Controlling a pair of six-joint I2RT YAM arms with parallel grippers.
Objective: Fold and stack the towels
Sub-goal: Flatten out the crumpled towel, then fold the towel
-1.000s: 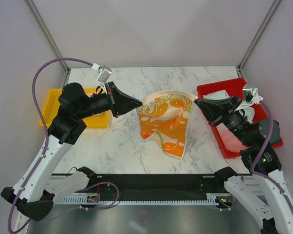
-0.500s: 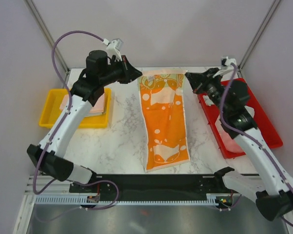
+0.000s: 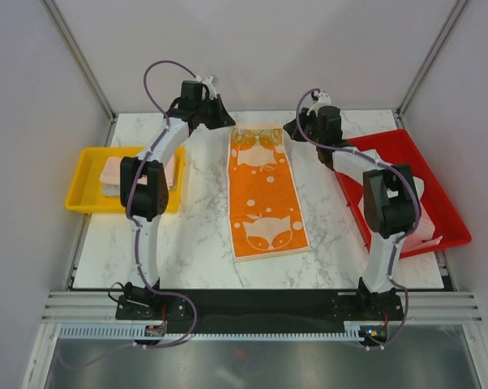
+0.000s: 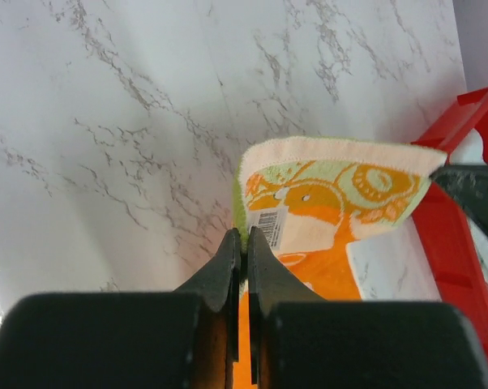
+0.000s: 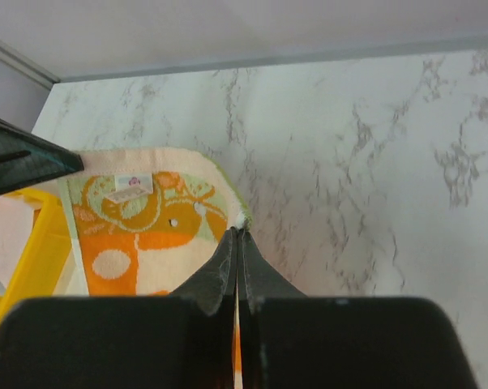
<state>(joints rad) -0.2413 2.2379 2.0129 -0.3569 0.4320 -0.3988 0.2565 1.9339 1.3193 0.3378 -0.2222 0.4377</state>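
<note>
Looking down from the top camera, the orange towel (image 3: 264,194) lay flat and lengthwise down the middle of the marble table (image 3: 195,243). Its near edge stopped short of the front rim, and there was bare marble along both long sides, so decent room left and right. The yellow bin (image 3: 86,182) sat at the left edge with pink towels (image 3: 114,172) in it. The red tray (image 3: 443,207) was at the right edge with a pale cloth (image 3: 422,231) inside. Both arms were stretched to the far end: the left gripper (image 3: 228,123) at the towel's far-left corner, the right gripper (image 3: 289,130) at the far-right one. From up there you couldn't make out how the jaws stood.

The left wrist camera sorted that out — the jaws were pinched together on the towel's edge with no real gap. The far hem looked a bit raised off the marble, and a barcode label (image 4: 268,220) showed just past the pinched spot. The red tray's corner and the right gripper's dark tip showed on the right.

The right wrist camera showed the same at its corner — jaws clamped tight on the green-edged corner. A small label (image 5: 130,185) sat on the hem and the yellow bin was at lower left. Open marble ran out to the back wall (image 5: 228,32).
</note>
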